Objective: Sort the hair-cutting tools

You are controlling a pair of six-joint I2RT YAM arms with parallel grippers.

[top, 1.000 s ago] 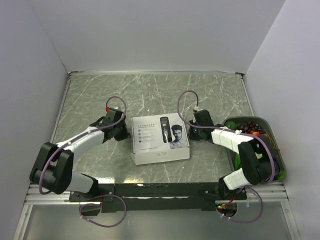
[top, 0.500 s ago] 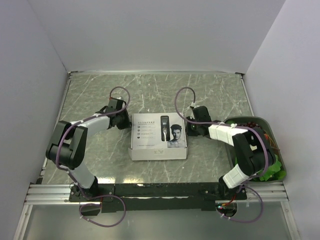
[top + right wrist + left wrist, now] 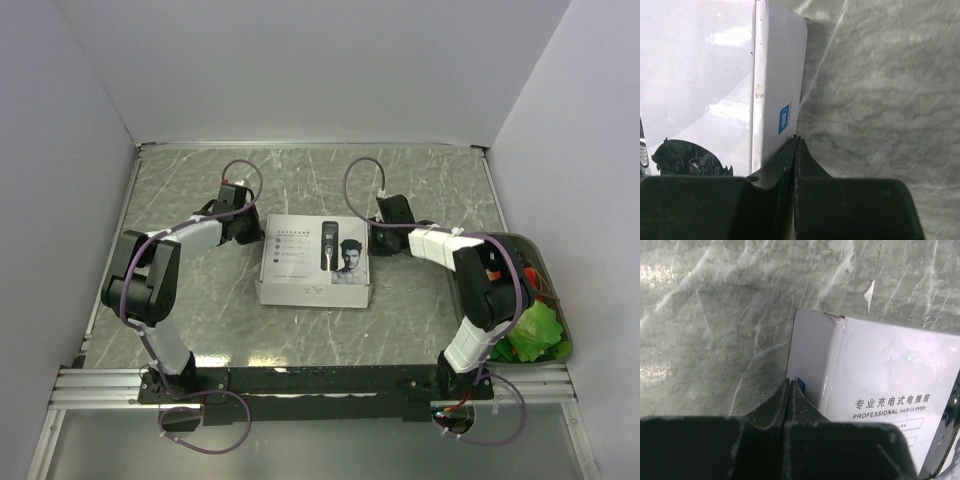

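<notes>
Top external showed left gripper [image 3: 252, 230] and right gripper [image 3: 374, 238], jaws together, at opposite sides of the white box [image 3: 300, 272]; uneven pushing could skew it.

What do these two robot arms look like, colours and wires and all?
The left arm and right arm are chunky black joints linked by white tubes, each trailing a thin purple cable. The left gripper and right gripper are matte black, their two fingers tapering to a wedge.
</notes>
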